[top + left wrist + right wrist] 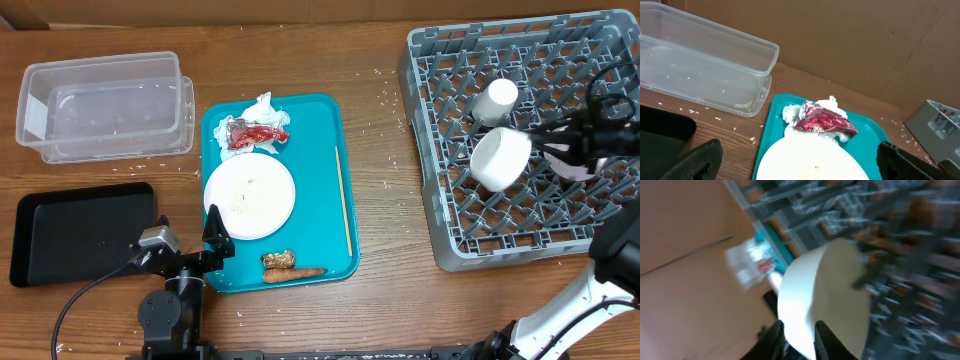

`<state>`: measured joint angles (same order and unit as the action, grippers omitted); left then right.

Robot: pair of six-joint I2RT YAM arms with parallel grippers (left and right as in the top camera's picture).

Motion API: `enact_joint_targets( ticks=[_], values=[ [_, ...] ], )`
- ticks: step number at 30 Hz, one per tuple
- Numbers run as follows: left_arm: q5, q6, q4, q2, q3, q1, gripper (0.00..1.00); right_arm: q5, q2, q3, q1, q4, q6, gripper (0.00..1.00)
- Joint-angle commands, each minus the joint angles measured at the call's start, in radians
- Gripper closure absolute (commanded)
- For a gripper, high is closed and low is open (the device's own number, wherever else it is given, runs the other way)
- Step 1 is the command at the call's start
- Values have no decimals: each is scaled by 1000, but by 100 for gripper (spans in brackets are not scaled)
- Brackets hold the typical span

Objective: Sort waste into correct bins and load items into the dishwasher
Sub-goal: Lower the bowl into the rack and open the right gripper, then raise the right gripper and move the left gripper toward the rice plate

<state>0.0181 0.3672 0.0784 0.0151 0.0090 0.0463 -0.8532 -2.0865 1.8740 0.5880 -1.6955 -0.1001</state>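
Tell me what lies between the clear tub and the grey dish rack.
Overhead view: the teal tray holding tissue and red wrapper, then wooden table.

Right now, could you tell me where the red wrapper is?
In the overhead view, the red wrapper lies on the crumpled tissue at the teal tray's far end, just beyond the white plate.

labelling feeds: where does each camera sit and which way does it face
overhead: fixed above the table, looking down on teal tray, clear tub, grey rack; left arm and right arm show.
left wrist: low at the tray's near end, facing across the plate to red wrapper and tub; own open fingers in lower corners.
right wrist: blurred, over the rack, close on white bowl; own fingers straddle its rim.
shared: overhead and left wrist show wrapper, plate, tub.
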Motion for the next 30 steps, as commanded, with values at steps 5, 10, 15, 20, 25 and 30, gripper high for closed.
enact_joint_targets(
  ticks=[5, 10, 15, 20, 25, 30],
  values=[
    [-9, 14, -3, -10, -4, -1, 0, 486, 140, 219, -3, 2, 294, 67],
    [-9, 14, -3, -10, -4, -1, 0, 524, 202, 244, -6, 2, 317, 66],
    [-9, 14, -3, -10, -4, -1, 0, 519, 248, 244, -45, 2, 317, 66],
    [-9, 14, -3, -10, -4, -1, 0, 478, 318, 244, -165, 2, 311, 66],
    [-9, 14, -3, -10, -4, -1, 0, 478, 389, 244, -365, 16, 311, 58],
    [-8, 14, -3, -10, -4, -1, 0, 478, 388, 230, -571, 65, 311, 0]
  ],
)
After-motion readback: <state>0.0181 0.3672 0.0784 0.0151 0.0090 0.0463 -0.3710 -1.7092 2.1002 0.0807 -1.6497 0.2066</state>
